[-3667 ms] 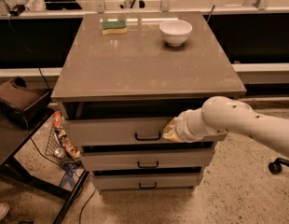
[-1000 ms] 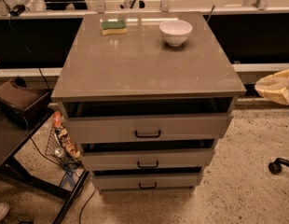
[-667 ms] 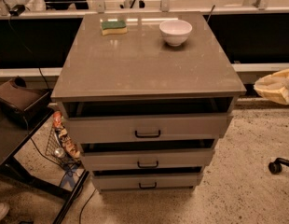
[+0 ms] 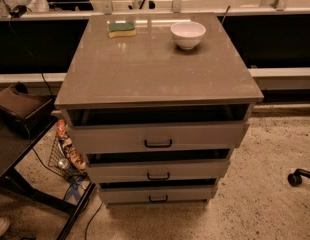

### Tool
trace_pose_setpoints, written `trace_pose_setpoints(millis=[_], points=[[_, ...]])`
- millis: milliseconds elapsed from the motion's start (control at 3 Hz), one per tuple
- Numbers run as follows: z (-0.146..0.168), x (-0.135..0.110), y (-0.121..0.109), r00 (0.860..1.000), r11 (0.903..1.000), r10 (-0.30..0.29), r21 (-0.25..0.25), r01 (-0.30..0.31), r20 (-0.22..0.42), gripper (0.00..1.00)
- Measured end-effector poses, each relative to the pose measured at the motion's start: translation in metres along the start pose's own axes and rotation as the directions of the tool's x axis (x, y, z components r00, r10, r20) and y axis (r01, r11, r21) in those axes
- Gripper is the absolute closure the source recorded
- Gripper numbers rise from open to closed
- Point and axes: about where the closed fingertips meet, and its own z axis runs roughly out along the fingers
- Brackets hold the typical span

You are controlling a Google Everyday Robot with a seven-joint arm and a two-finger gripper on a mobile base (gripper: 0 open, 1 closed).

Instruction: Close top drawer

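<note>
One top drawer [image 4: 157,136] ajar, end effector out of view

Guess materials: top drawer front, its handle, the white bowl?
Top drawer: pale-grey matte panel, likely laminate; no clear grain visible. Handle: thin black bar, probably metal. Bowl: glossy white, ceramic or plastic. Gripper is out of view.

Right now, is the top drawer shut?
Seems slightly open: top drawer front stands proud of the countertop, dark gap above. Gripper not in view.
</note>
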Motion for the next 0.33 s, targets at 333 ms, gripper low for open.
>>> trace_pose_setpoints(millis=[333], points=[[-0.054,0.0099,-0.0152,0.997,0.9925,0.042,0.117,-0.034,-0.065,1.0]])
